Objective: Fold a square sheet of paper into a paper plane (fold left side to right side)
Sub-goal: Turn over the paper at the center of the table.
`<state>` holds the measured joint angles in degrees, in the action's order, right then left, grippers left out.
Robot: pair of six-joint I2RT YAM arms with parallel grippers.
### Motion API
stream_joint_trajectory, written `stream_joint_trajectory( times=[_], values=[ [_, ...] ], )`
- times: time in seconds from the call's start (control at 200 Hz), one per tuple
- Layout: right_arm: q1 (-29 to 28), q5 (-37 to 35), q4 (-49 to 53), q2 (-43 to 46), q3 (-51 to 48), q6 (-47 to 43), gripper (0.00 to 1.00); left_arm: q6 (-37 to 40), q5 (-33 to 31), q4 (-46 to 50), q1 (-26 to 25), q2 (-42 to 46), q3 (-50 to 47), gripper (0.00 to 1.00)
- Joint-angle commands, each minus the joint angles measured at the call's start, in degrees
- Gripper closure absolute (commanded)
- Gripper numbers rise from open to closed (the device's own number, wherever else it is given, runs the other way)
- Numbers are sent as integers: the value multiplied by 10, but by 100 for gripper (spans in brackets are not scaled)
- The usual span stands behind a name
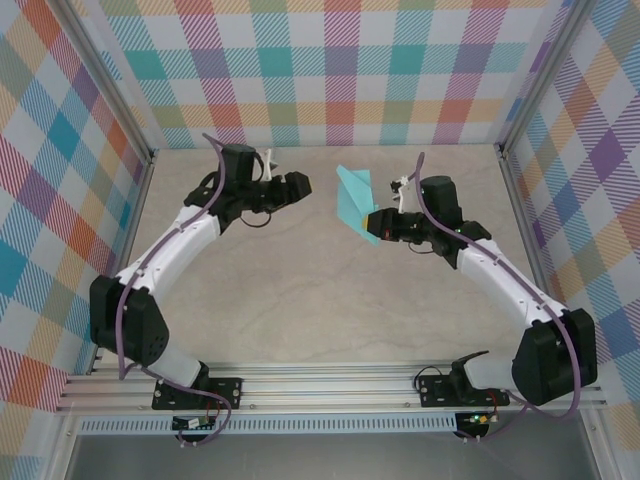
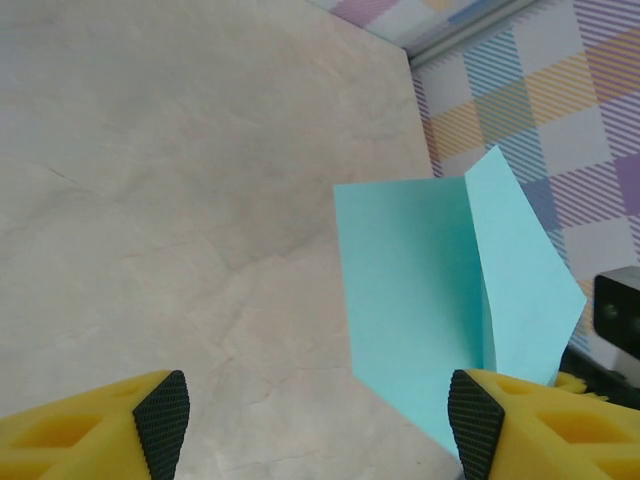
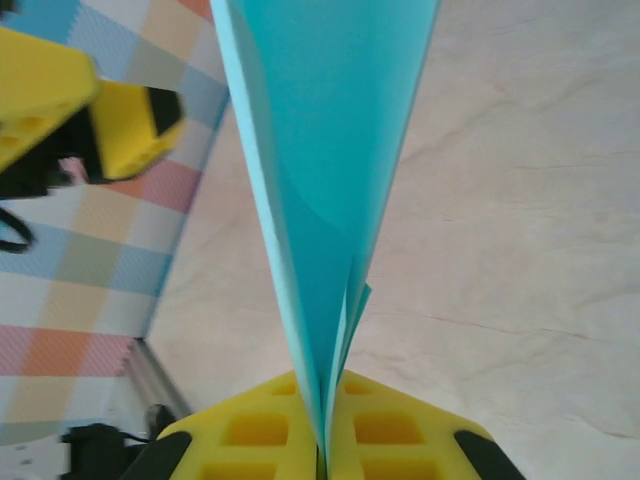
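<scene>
Yellow fingers of the left end effector (image 2: 320, 438) stand wide apart, holding nothing, over bare counter (image 2: 150, 200). The folded turquoise paper (image 1: 354, 196) sits to its right, near but not touching, between the two arms. Its long axis runs from the far tip back toward the right end effector (image 1: 386, 225), which is clamped tight on the near end, layers pinched edge-on. The right arm is nearer. Judgement: any further crease needs the left one to move rightward.

Top camera looks down from behind; both wrist cameras closely face the same paper (image 2: 430, 300).
</scene>
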<state>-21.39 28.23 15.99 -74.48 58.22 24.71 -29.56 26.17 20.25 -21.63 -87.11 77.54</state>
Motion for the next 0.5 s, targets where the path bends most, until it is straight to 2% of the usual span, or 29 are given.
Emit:
stream_joint_trajectory(
  times=[0.0, 0.12, 0.175, 0.27, 0.41, 0.495],
  values=[
    [-47, -158, 170, 3, 42, -141, 93, 66, -69, 57, -2, 50, -19, 27],
    [-128, -321, 237, -41, 90, -197, 92, 71, -113, 62, -2, 78, -39, 26],
    [-161, -423, 258, -72, 110, -196, 92, 71, -139, 61, -2, 94, -51, 26],
    [-199, -555, 300, -138, 149, -185, 92, 67, -189, 60, -1, 128, -72, 25],
    [-264, -725, 337, -238, 200, -203, 93, 49, -285, 65, -1, 193, -113, 20],
    [-293, -791, 360, -298, 228, -198, 93, 39, -330, 69, 1, 229, -135, 17]
  ],
)
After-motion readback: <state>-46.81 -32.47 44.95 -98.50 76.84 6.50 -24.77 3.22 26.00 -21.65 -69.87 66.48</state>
